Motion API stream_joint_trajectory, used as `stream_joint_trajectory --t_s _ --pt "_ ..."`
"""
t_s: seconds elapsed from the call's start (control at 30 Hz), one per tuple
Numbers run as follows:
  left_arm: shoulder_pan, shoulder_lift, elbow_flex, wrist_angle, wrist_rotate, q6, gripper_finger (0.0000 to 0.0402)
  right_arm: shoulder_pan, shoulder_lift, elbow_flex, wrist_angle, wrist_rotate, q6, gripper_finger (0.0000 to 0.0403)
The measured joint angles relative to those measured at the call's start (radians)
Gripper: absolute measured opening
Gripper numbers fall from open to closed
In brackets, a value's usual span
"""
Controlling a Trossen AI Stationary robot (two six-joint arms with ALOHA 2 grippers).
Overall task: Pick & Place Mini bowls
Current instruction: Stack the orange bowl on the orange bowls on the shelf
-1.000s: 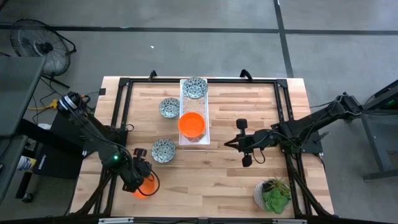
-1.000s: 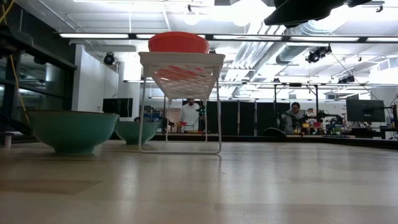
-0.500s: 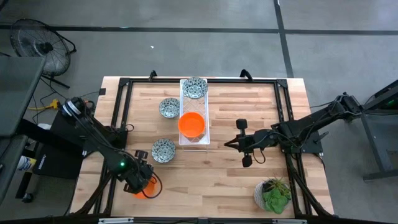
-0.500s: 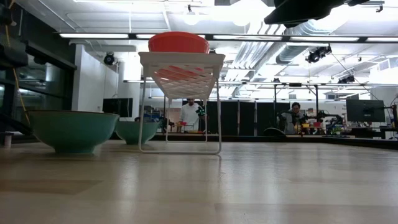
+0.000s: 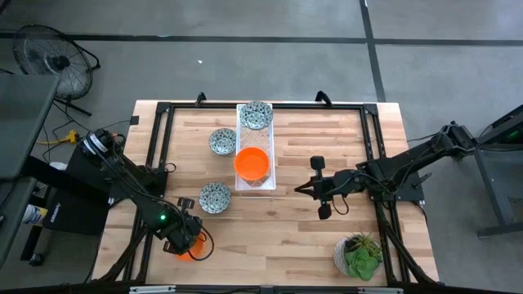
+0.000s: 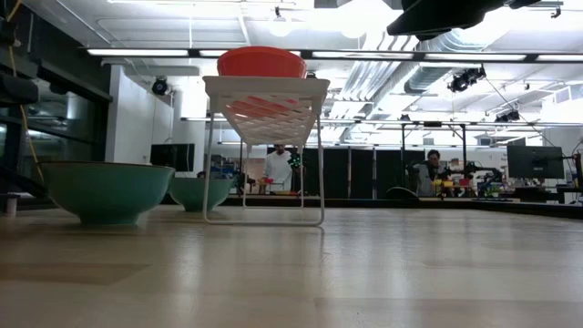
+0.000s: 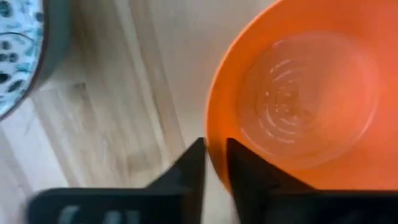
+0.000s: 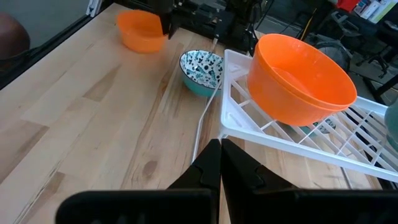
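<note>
My left gripper [image 5: 186, 238] has come down a little over the last second and now sits on the rim of the orange bowl [image 5: 190, 245] at the near-left corner. From the left wrist camera I see its two fingers [image 7: 194, 167] drawn close, one on each side of that bowl's rim [image 7: 214, 143]. I judge them pinched on the rim, though I cannot confirm a firm hold. The bowl has not left the wood, so I read this as the grasp just being made, with the lift and the carry to the tray [image 5: 242, 184] yet to come.

Just beyond the gripper stands a patterned bowl [image 5: 215, 197], apart from the orange one. Farther off, a second orange bowl [image 5: 252, 163] sits on the tray, a patterned one [image 5: 221, 140] rests on the table beside it, and another [image 5: 257, 115] sits at the tray's far end. I count five bowls in all from above.

My right gripper [image 5: 304, 188] waits well across the table, pointed at the tray, its fingers [image 8: 208, 168] pressed together on nothing. In its wrist camera the tray's orange bowl [image 8: 301, 78] looms near.
</note>
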Motion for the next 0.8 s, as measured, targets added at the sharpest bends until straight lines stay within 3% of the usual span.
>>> stream_joint_trajectory --t_s 0.07,0.47,0.8 --pt "0.0 -0.001 0.0 0.015 0.036 0.017 0.0013 0.0 0.0 0.0 0.0 0.0 0.0 0.0" --pt "0.0 -0.002 0.019 -0.011 0.027 0.021 0.0002 0.0 0.0 0.0 0.0 0.0 0.0 0.0" --pt "0.0 -0.001 0.215 -0.18 -0.099 -0.001 0.0001 -0.001 0.0 0.0 0.001 0.0 0.0 0.0"
